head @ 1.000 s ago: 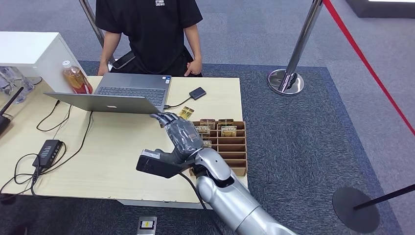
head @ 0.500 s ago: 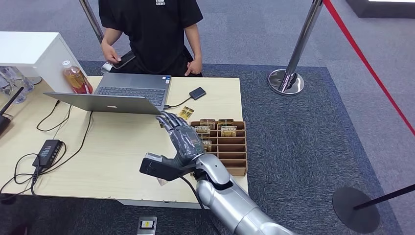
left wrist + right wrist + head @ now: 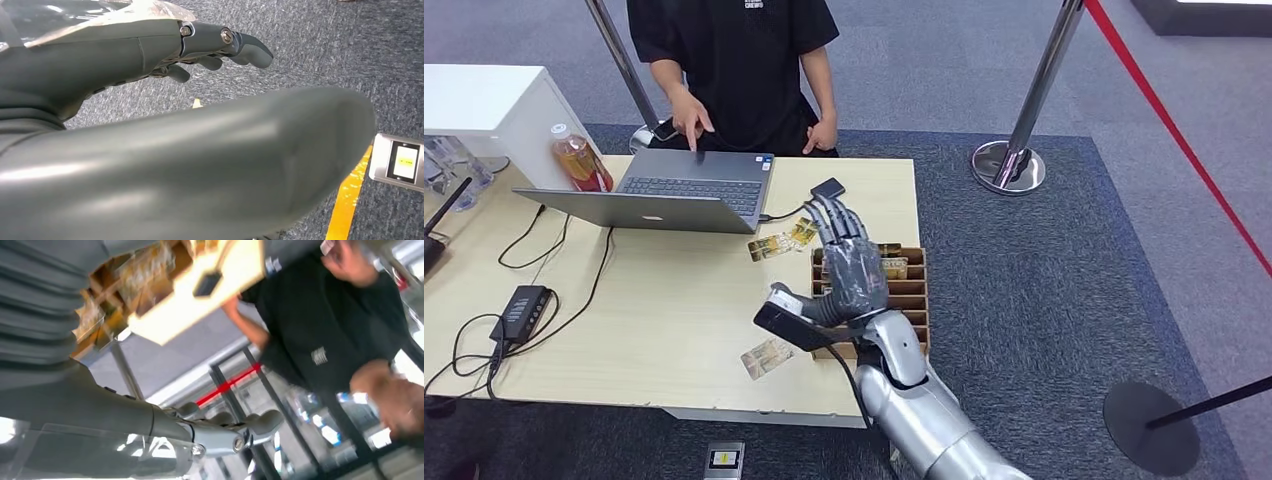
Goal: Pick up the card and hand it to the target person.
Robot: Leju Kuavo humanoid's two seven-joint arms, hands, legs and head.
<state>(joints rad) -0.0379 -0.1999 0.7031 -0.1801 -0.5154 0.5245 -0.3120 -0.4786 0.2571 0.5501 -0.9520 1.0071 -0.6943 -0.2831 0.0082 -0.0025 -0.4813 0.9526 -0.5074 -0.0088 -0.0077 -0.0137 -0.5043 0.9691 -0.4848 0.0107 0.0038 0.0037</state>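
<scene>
My right hand (image 3: 849, 265) hovers with fingers spread over the far-left part of the wooden card box (image 3: 914, 300), holding nothing. In the right wrist view its fingers (image 3: 235, 432) are bare. One card (image 3: 767, 357) lies on the table near the front edge. Two more cards (image 3: 769, 246) (image 3: 803, 232) lie beside the laptop, and others stand in the box's far slots (image 3: 892, 266). The person (image 3: 734, 60) in a black shirt stands behind the table, one hand at the laptop. My left hand (image 3: 225, 45) hangs over the carpet, fingers loose and holding nothing.
An open laptop (image 3: 674, 190), a bottle (image 3: 579, 160), a small black device (image 3: 828, 189) and a power brick (image 3: 524, 305) with cables share the wooden table (image 3: 654, 300). A chrome stanchion (image 3: 1009, 165) with red rope stands on the carpet to the right.
My right hand has swung right, from beside the laptop to above the card box. Two cards on the table have come into sight. The person's hand has moved onto the laptop.
</scene>
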